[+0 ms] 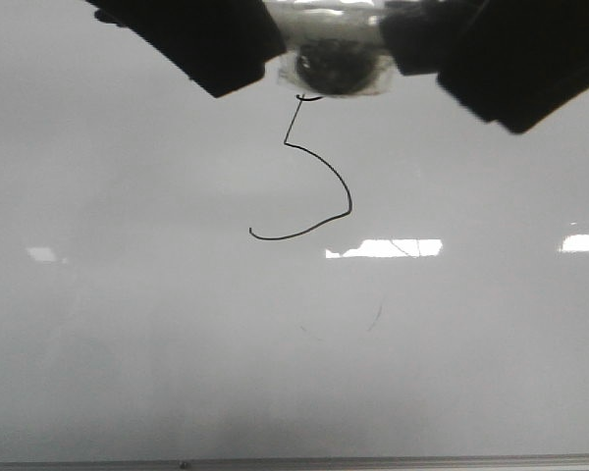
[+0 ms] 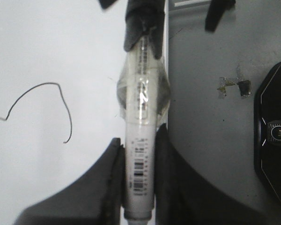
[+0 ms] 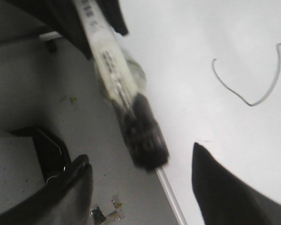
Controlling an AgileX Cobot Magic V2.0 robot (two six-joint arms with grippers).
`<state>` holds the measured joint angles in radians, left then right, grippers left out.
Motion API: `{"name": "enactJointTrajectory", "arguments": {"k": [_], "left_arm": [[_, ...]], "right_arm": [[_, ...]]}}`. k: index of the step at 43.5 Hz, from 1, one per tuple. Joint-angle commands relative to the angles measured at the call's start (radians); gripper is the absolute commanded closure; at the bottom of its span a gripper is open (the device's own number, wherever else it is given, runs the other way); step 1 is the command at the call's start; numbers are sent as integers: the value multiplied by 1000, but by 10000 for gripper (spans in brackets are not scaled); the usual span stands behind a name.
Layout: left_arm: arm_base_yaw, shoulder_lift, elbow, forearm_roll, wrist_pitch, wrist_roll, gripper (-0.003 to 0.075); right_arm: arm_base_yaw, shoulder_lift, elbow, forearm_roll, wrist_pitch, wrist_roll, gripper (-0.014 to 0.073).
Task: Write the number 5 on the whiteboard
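The whiteboard (image 1: 128, 334) fills the front view. On it is a thin black number 5 (image 1: 350, 201) with a slanted stem, a round belly and a short top stroke. It also shows in the left wrist view (image 2: 47, 84) and the right wrist view (image 3: 249, 104). My left gripper (image 2: 139, 136) is shut on a white marker (image 2: 140, 154), held level above the board's near edge. The marker has a taped bulge (image 1: 334, 67). My right gripper (image 3: 140, 154) is open, its fingers (image 3: 220, 187) either side of the marker's black end (image 3: 145, 136) without touching it.
A grey table (image 2: 210, 140) lies beyond the board's metal edge (image 3: 171, 197). A black device (image 2: 274, 136) and tape scraps (image 2: 234, 86) lie on it. Faint scratches (image 1: 376, 314) mark the board below the figure. The board's near edge (image 1: 373, 461) runs along the front.
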<state>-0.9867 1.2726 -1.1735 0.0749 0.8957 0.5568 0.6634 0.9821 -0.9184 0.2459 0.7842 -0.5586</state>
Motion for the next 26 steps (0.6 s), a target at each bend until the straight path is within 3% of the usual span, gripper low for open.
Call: {"name": "enactJointTrajectory", "arguments": {"k": [1, 6, 14, 21, 26], "left_arm": [[63, -58, -1, -36, -78, -27, 682], [164, -115, 53, -115, -146, -27, 682], [367, -253, 199, -282, -256, -29, 682], [553, -396, 341, -415, -331, -29, 686], [658, -508, 459, -484, -403, -29, 709]], "right_arm": [[-77, -76, 4, 14, -84, 43, 112], [-193, -176, 83, 14, -173, 138, 112], [-358, -357, 260, 14, -330, 406, 136], [-461, -512, 422, 14, -420, 461, 267], [-478, -615, 498, 12, -449, 461, 369]]}}
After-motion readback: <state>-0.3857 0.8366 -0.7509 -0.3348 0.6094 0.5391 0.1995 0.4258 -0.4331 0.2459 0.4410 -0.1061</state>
